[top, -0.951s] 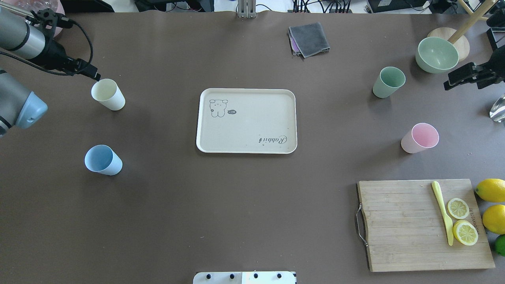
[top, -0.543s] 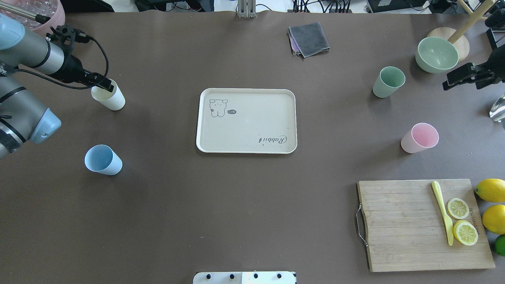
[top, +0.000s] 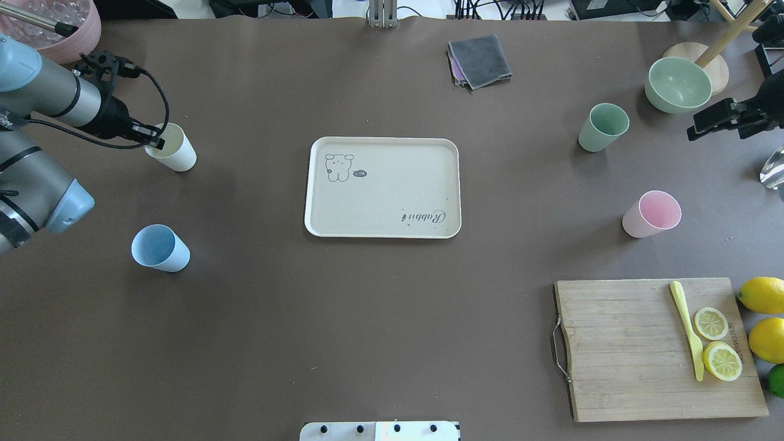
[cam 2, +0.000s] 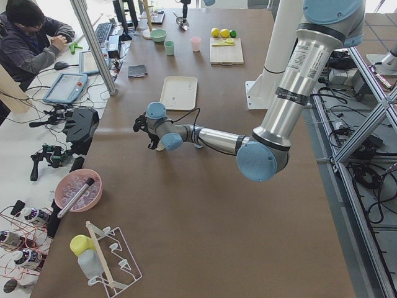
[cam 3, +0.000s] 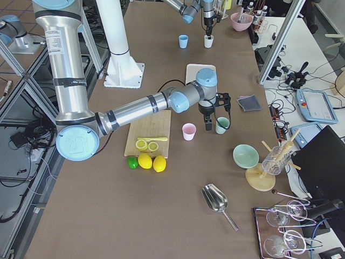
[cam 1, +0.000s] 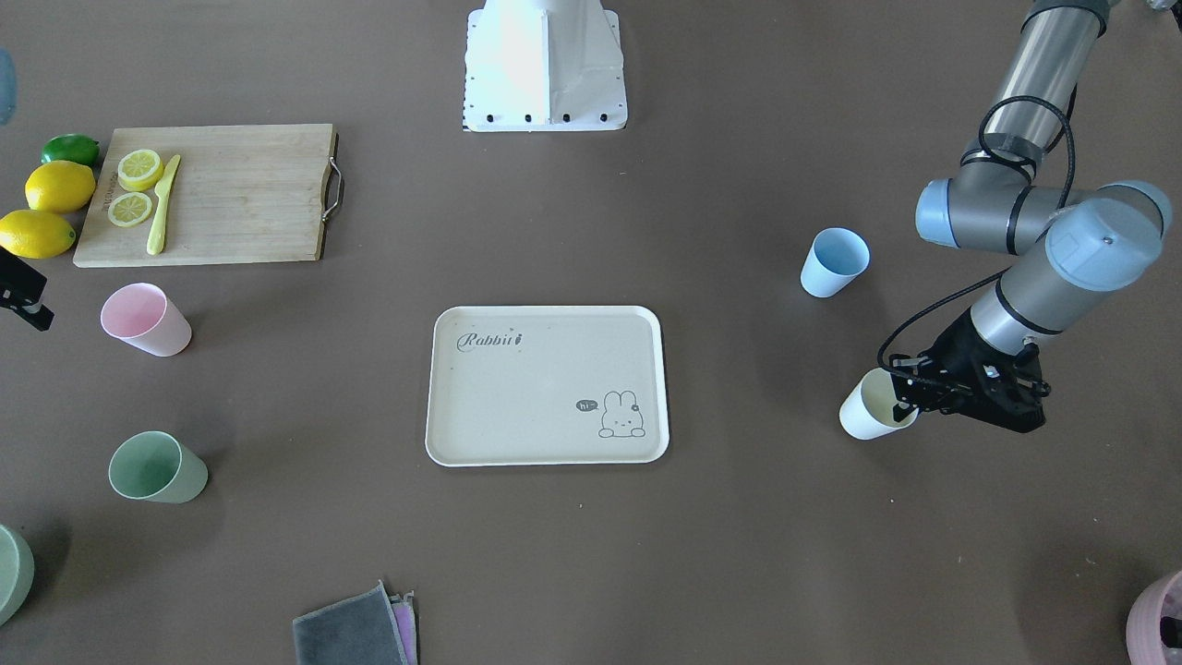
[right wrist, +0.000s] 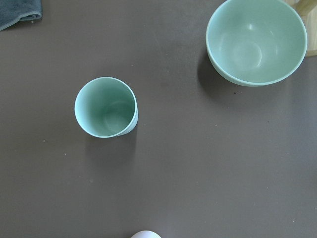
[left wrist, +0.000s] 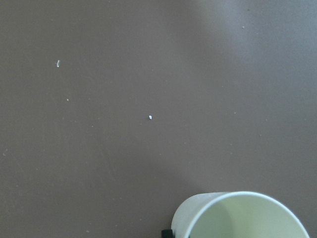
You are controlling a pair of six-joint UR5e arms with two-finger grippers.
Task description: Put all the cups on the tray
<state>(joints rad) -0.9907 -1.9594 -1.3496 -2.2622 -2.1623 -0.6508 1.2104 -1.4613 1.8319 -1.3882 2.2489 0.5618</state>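
Cream cup (top: pixel 180 158), matte and tapered, rim at left gripper (top: pixel 155 141), held by it.

The tray (top: pixel 392 190) is a flat beige rounded rectangle with a white rim. It lies at the middle of the desk (top: pixel 367 343), long side across. A small bunny drawing sits in 1 corner and "Rabbit" lettering in the opposite corner. All 4 cups are small, matte, tapered tumblers with no handles. They stand upright, mouths up, on the desk, each well apart from the tray. 2 are on the robot's left: the pale cream cup (top: pixel 182 159), farther from the robot, and the light blue cup (top: pixel 160 248), nearer. The left gripper (top: pixel 155 139) has its fingers at the cream cup's rim and clamps it. 2 are on the right: the sage green cup (top: pixel 603 127), farther, and the pink cup (top: pixel 652 214), nearer.
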